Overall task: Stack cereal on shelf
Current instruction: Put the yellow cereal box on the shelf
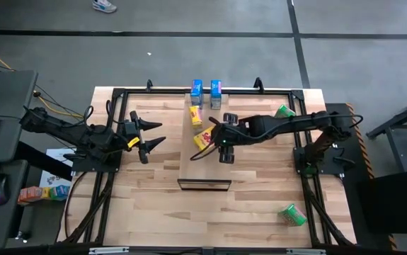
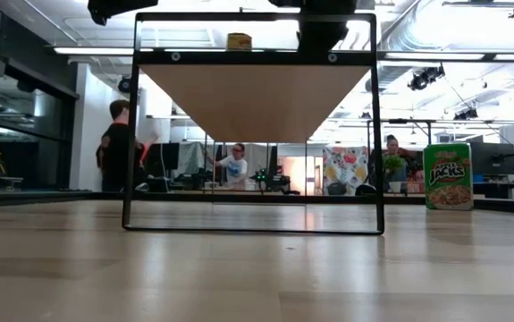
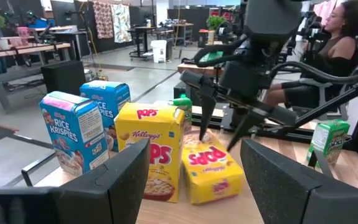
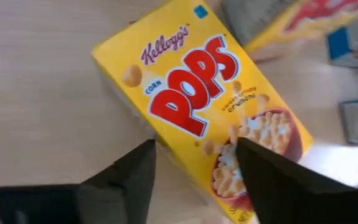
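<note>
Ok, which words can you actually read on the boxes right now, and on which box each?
"Kellogg's CORN POPS": flat-lying yellow cereal box under the right gripper.
"Kellogg's POPS": upright yellow cereal box.
"RICE KRISPIES": nearer blue cereal box; the second blue cereal box reads the same.
"JACKS": green cereal box on the tabletop.
Smaller print on all boxes: too small to read.

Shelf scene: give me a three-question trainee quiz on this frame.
1. True or false: the right gripper hovers over the lying Corn Pops box.
2. How many blue Rice Krispies boxes stand on the shelf?
3. Where is the left gripper? A) above the shelf B) off the shelf's left side, open C) at a green box

Key: 1 true; 2 two; 3 B
</note>
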Robot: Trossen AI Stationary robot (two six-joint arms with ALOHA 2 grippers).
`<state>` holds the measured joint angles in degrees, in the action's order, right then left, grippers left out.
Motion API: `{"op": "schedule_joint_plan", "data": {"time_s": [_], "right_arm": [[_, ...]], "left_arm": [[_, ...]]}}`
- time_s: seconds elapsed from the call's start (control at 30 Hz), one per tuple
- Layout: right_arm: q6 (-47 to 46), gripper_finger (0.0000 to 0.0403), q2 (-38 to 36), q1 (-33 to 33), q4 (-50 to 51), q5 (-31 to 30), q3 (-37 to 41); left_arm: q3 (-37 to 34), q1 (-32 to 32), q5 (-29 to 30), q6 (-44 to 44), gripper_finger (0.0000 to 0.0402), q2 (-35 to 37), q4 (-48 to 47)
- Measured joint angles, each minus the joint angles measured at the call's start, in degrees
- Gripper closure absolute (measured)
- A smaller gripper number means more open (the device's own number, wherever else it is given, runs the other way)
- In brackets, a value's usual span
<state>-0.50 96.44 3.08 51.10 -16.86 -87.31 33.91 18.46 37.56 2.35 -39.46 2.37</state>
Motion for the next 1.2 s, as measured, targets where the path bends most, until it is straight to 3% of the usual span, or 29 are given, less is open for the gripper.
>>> {"op": "schedule_joint_plan", "data": {"time_s": [0.33,0.53,0.7,0.87,1.2], "right_arm": [[-0.4,0.0339,-0.4,-0.4,2.9,3.6,-0.2],[-6.0,0.0383,-1.2,-0.3,2.0,11.2,-0.1],[-10.0,0.0393,-1.1,0.9,-1.2,16.7,0.0],[-8.0,0.0394,-1.1,2.3,-2.5,17.7,-1.4],[-9.4,0.0381,-1.7,3.1,3.8,11.2,-7.8]], "left_arm": [[0.0,0.0,0.0,0.0,0.0158,0.0,0.0],[0.0,0.0,0.0,0.0,0.0158,0.0,0.0],[0.0,0.0,0.0,0.0,0.0158,0.0,0.0],[0.0,0.0,0.0,0.0,0.0158,0.0,0.0],[0.0,0.0,0.0,0.0,0.0158,0.0,-0.3]]}}
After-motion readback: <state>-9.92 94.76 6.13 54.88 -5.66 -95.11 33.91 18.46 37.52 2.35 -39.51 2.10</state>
